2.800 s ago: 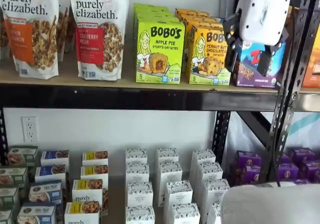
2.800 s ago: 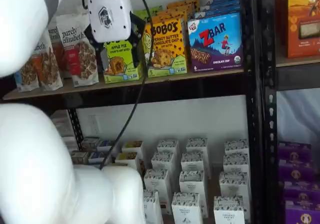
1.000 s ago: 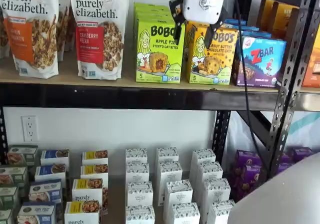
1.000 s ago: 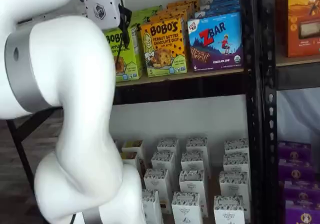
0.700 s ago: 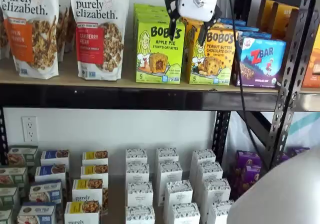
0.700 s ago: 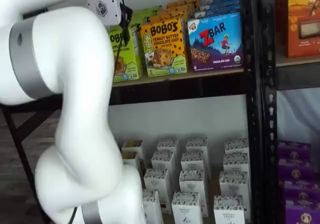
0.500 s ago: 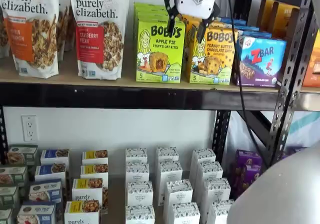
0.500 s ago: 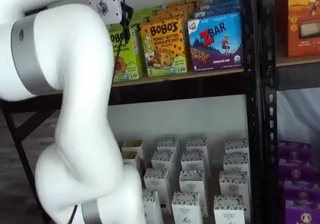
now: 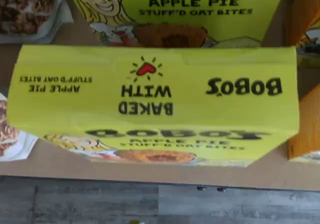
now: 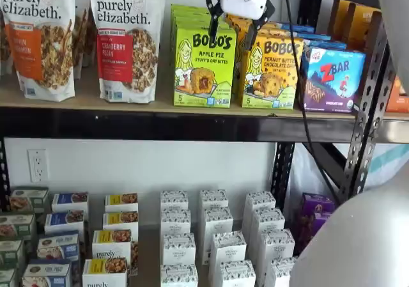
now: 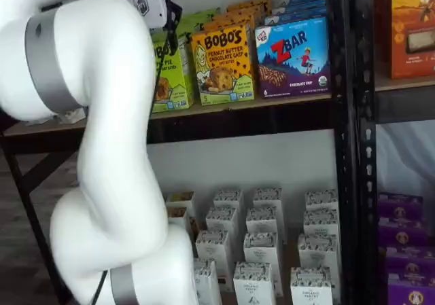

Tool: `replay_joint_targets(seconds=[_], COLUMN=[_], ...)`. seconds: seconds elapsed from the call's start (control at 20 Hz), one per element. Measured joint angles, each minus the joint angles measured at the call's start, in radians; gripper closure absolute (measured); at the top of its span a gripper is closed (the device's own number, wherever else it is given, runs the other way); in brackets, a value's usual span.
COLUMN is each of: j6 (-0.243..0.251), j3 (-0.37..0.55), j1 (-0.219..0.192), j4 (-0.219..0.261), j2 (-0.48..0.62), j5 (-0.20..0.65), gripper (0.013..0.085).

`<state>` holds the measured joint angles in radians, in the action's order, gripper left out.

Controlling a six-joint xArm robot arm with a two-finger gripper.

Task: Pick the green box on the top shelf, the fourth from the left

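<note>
Green box (image 10: pixel 204 66) stands centre-top on the top shelf (image 10: pixel 160 101), between a granola bag (image 10: pixel 127 41) and a yellow box (image 10: pixel 268 69), the gripper (image 10: pixel 234 23) spread open above it.

The big white arm (image 11: pixel 88 149) fills the left part and hides much of the shelves behind it. On the top shelf (image 11: pixel 258 104) the green box (image 11: pixel 166 74) stands half covered by the arm, just beside a yellow-orange Bobo's box (image 11: pixel 223 64) and then a ZBar box (image 11: pixel 293 55). The gripper (image 11: pixel 168 26) hangs in front of the green box's upper part; only one black finger (image 11: pixel 172 20) shows clearly. Below stand rows of white cartons (image 11: pixel 262 244).
</note>
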<state>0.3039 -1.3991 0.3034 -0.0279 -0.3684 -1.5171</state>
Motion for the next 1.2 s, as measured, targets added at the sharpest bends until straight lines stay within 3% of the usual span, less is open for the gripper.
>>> replay_joint_targets(seconds=[0.7,1.2], j6=[0.015,0.012], j3=[-0.124,-0.158], j1=[0.014,0.010], j4=[0.026,0.029], j2=[0.103,0.136], j5=[-0.046,-0.068], gripper=[0.0130,0.0130])
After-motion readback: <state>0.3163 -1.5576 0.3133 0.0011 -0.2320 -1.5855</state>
